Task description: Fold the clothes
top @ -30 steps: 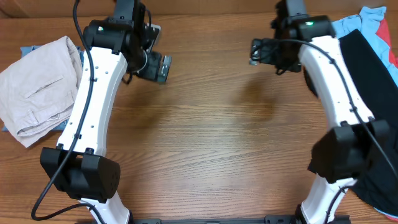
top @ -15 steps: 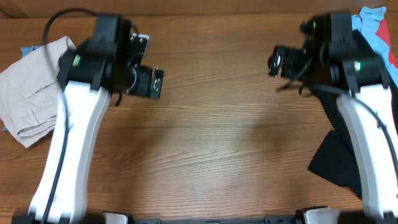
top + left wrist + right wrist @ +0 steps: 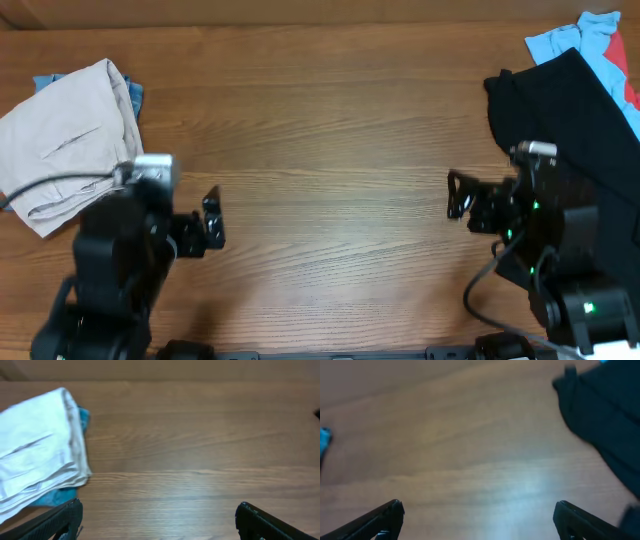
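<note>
While nothing's held, L pincer (image 3: 213, 222): jaws wide apart, empty.
R pincer (image 3: 457, 198): apart, empty, nr black garment (image 3: 570, 120).
Shorts (image 3: 60, 150): bunched, far-left of desk (image 3: 330, 130), well apart from both pincers.
Risk: L pinch could snag blue cloth (image 3: 137, 97) underneath too.

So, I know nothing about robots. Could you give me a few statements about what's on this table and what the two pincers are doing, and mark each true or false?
1. The beige shorts lie in a bundle on the left side of the table. True.
2. The left pincer is gripping the shorts. False: it is open, holds nothing and is apart from them.
3. The right pincer is open and empty. True.
4. The black garment lies in the middle of the table. False: it lies at the right side.
5. A bit of blue cloth shows from under the shorts. True.
</note>
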Controlling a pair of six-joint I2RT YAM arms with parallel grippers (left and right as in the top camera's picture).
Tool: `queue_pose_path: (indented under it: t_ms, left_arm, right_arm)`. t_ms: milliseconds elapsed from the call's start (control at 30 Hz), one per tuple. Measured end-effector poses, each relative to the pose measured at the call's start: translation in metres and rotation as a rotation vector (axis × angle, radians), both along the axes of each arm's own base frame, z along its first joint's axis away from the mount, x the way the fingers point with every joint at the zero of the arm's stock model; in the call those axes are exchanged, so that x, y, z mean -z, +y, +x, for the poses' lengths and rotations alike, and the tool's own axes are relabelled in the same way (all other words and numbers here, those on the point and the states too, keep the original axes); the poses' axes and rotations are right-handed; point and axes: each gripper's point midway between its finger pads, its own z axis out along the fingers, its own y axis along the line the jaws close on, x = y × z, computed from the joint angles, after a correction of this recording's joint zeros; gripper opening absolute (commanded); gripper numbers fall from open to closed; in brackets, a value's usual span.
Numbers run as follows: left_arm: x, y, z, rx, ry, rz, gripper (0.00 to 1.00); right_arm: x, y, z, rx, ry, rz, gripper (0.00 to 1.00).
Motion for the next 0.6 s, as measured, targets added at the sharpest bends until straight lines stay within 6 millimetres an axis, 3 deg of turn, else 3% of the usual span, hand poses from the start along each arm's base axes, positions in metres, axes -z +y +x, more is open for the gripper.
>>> queue_pose_path:
  t_ms: [233,600]
  left_arm:
    - [0.008,0.008,-0.007,-0.041,0.023,0.010,1.00]
    - [0.023,0.011,-0.017,-0.051,0.094,0.028,1.00]
  right_arm:
    - [0.037,-0.004,-0.029,0.002,0.184,-0.027,1.00]
    - [0.053,-0.005,-0.029,0.002,0.262,-0.039,1.00]
